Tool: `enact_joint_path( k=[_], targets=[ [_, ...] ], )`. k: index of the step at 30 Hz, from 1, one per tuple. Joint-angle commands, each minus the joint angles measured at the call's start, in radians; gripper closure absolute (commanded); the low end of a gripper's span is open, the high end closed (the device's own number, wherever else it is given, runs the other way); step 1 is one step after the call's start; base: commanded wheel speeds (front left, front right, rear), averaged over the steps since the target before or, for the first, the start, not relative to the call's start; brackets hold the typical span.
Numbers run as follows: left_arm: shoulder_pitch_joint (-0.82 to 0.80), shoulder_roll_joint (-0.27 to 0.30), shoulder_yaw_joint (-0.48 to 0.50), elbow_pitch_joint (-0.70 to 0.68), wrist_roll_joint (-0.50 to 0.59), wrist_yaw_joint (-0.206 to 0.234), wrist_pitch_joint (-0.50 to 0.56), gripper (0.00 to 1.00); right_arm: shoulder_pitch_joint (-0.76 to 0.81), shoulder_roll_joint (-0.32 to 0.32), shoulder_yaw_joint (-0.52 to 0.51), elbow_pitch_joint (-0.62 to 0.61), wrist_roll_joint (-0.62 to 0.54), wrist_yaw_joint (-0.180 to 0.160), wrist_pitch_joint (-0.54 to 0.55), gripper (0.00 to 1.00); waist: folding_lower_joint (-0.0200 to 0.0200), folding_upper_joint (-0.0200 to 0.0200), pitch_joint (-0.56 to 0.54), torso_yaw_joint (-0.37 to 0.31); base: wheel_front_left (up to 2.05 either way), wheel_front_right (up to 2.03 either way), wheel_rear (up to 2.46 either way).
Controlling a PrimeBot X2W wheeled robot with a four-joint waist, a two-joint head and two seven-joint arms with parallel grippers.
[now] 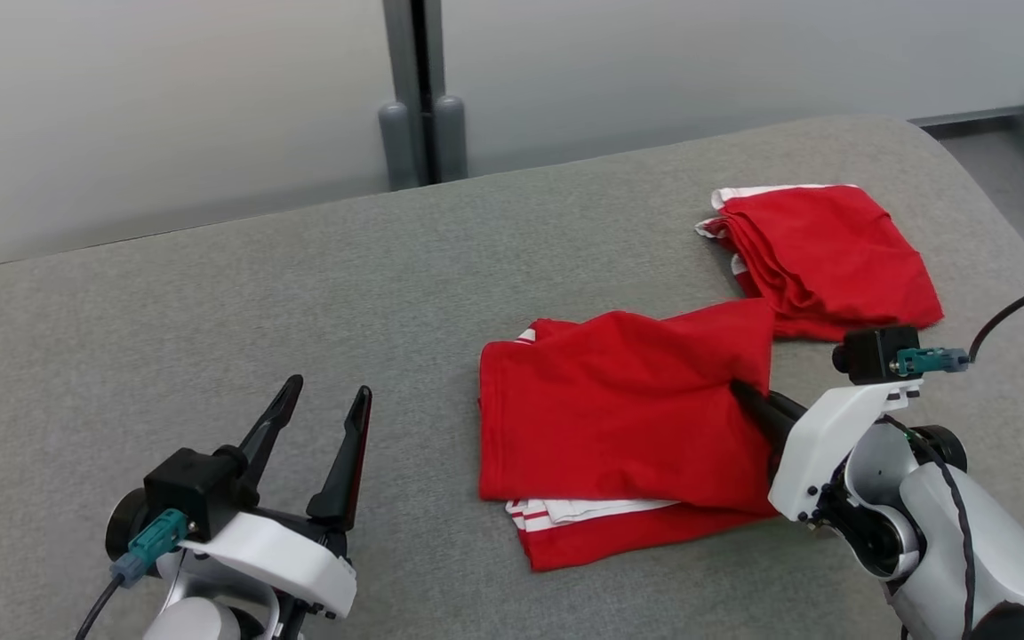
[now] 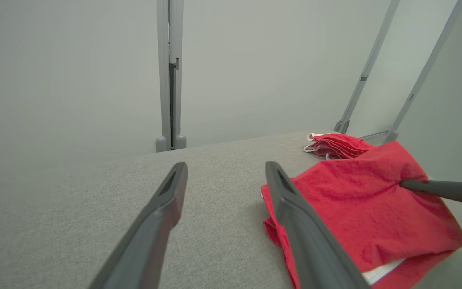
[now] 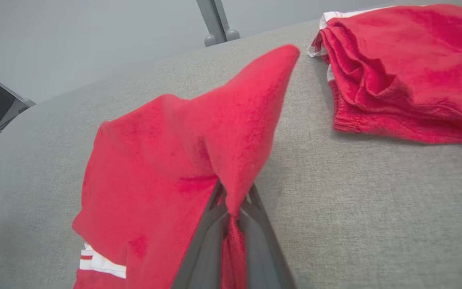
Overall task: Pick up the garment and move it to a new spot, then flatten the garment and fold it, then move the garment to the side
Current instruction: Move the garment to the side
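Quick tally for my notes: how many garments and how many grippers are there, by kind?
Red garments: 2, the near garment and the far folded garment
Grippers: 2, the left gripper and the right gripper
Total: 4

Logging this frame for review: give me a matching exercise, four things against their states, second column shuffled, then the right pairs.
Column one:
1. left gripper
2. right gripper
3. near garment
4. far garment

Column two:
A. folded, lying untouched toward the far right of the table
B. open, holding nothing
C. shut on a fold of red cloth
D. one edge pinched and raised, the rest lying flat

Pairs: 1-B; 2-C; 3-D; 4-A
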Motion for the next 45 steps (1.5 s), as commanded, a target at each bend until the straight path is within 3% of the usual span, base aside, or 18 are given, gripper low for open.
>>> enact_joint_path(
  k=[1,10,21,28,34,44,45],
  targets=[
    [-0.022,0.002,0.0,0.003,0.009,-0.005,-0.002,0.0,-0.014,-0.005,0.006,-0.004,0.01,0.0,-0.012,1.0,0.0,0.0,0.015,-0.057,0.0,0.0,0.0],
    [-0.057,0.028,0.002,0.0,0.017,0.001,0.015,0.0,-0.079,-0.037,0.054,-0.033,0.041,0.0,-0.037,1.0,0.0,0.0,0.063,-0.122,0.0,0.0,0.0],
    [-0.121,0.055,-0.014,-0.028,0.044,-0.002,0.052,0.0,-0.315,-0.113,0.101,-0.009,0.099,0.0,-0.054,1.0,0.0,0.0,0.202,-0.095,0.0,0.0,0.0],
    [-0.177,0.053,-0.032,-0.029,0.062,-0.008,0.06,0.0,-0.479,-0.248,0.134,0.096,0.123,0.0,-0.01,1.0,0.0,0.0,0.296,-0.045,0.0,0.0,0.0],
    [-0.206,0.058,-0.033,-0.029,0.066,-0.004,0.06,0.0,-0.541,-0.32,0.134,0.213,0.104,0.0,-0.004,1.0,0.0,0.0,0.339,-0.023,0.0,0.0,0.0],
    [-0.245,0.058,-0.043,-0.039,0.075,-0.002,0.068,0.0,-0.66,-0.272,0.089,0.547,-0.029,-0.001,-0.117,1.0,0.0,0.0,0.395,0.002,0.0,0.0,0.0],
    [-0.244,0.058,-0.043,-0.036,0.074,-0.001,0.067,0.0,-0.672,-0.261,0.083,0.584,-0.045,-0.001,-0.131,0.68,0.0,0.0,0.395,0.004,0.0,0.0,0.0]
  ],
)
